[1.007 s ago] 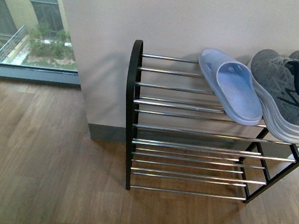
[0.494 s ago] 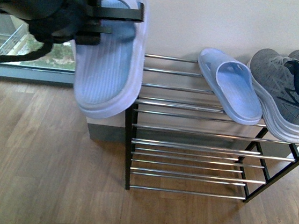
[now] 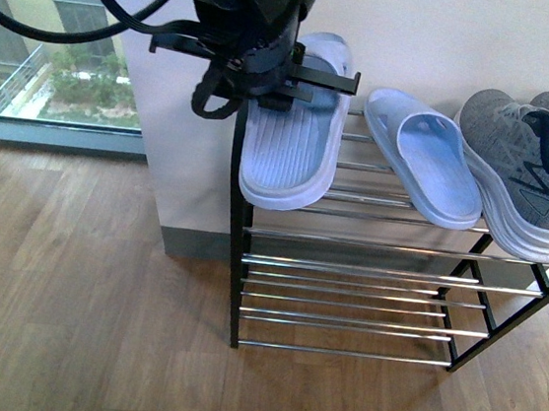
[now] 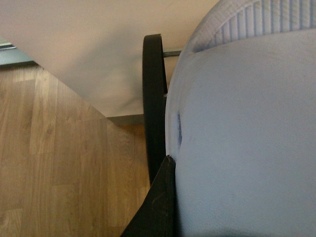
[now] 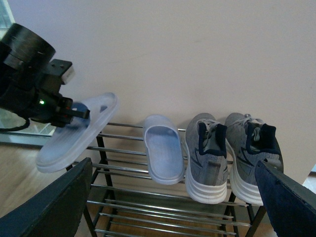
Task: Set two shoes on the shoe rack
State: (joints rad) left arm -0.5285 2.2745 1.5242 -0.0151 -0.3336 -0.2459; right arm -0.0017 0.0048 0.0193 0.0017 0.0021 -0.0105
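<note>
Half a second ago the held slipper (image 3: 294, 133) hung out over the floor, left of the rack (image 3: 366, 271); now the left arm has carried it rightward over the rack's left end, and its heel has swung down toward the front of the top shelf. The left gripper (image 3: 292, 72) is clamped on the slipper's toe end, one black finger (image 3: 331, 76) lying across its top; in the left wrist view the other finger (image 4: 158, 207) presses against the slipper's side. From the right wrist view the slipper slopes heel-down, with its heel hanging past the rack's left side, so I cannot tell whether it touches the bars.

The second slipper (image 3: 422, 161) lies on the top shelf just to the right of the held one, angled, apart from it. Right of that, two grey sneakers (image 5: 229, 153) stand side by side on the same shelf, heels toward the front. The rack stands against a pale wall (image 3: 443, 36) on a wood floor (image 3: 65, 301), its lower shelves bare.

The right gripper (image 5: 173, 207) stands wide open, holding nothing, its dark fingers framing the rack from well back.
</note>
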